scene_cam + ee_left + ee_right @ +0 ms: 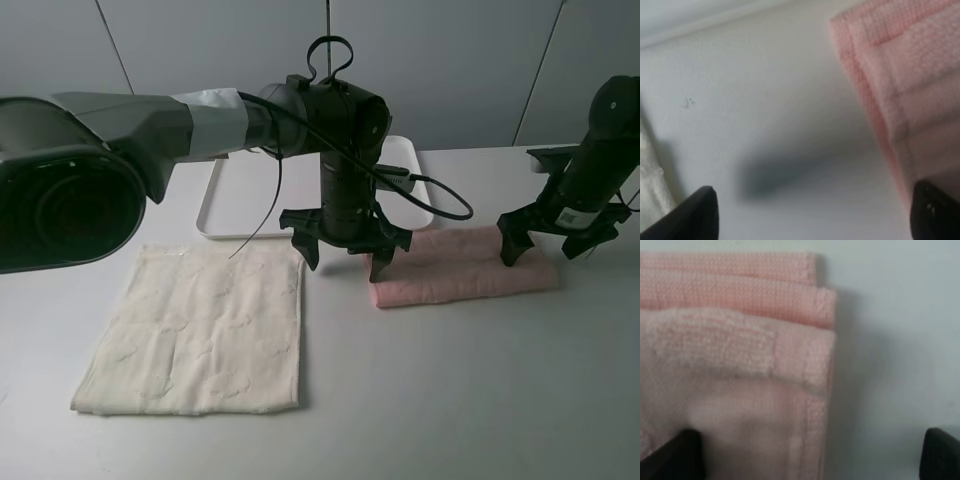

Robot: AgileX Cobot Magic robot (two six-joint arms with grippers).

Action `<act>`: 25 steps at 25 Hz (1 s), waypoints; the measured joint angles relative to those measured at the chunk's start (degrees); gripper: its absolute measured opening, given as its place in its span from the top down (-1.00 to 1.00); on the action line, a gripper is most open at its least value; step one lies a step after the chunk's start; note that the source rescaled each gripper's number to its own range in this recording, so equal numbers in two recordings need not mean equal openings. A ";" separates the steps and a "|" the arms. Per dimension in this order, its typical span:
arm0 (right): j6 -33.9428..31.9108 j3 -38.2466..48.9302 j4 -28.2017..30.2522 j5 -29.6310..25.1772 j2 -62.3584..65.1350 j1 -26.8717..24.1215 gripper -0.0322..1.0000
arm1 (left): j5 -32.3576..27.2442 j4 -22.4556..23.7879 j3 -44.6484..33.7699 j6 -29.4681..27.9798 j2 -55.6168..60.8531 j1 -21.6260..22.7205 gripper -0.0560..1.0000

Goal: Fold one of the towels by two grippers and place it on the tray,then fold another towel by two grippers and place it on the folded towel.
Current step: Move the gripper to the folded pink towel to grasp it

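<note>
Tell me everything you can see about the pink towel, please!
The pink towel is soft terry cloth, folded into a long narrow strip with stacked layers showing at its end. It lies flat on the white table, in front of the tray, not on it. The open left gripper and right gripper stand over its ends.

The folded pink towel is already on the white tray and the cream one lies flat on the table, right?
No. The exterior high view shows the folded pink towel on the table near the tray, not on it. The cream towel does lie flat there.
</note>
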State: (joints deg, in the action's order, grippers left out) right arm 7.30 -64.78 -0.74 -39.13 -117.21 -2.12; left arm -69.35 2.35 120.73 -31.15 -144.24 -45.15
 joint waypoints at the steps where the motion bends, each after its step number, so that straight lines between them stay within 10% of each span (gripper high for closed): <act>1: -0.11 -0.11 0.00 -0.14 -0.01 0.00 -0.87 | -0.11 0.11 0.00 0.36 0.00 0.00 -0.96; 6: -0.22 -0.21 -0.31 -0.34 -0.23 0.00 -0.80 | -0.11 0.23 0.00 0.96 0.00 0.00 -0.96; 14: 1.04 -0.21 -3.57 -1.19 -0.37 0.10 -0.01 | -0.33 0.52 0.00 1.08 -0.12 0.00 -0.96; 25: 1.27 -0.31 -3.91 -1.46 -0.37 0.10 0.05 | -0.33 0.56 0.00 3.72 -0.70 0.10 -0.96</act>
State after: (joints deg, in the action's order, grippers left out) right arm 8.57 -65.09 -4.66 -40.59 -117.58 -2.01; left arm -69.68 2.91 120.73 -27.44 -144.94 -45.05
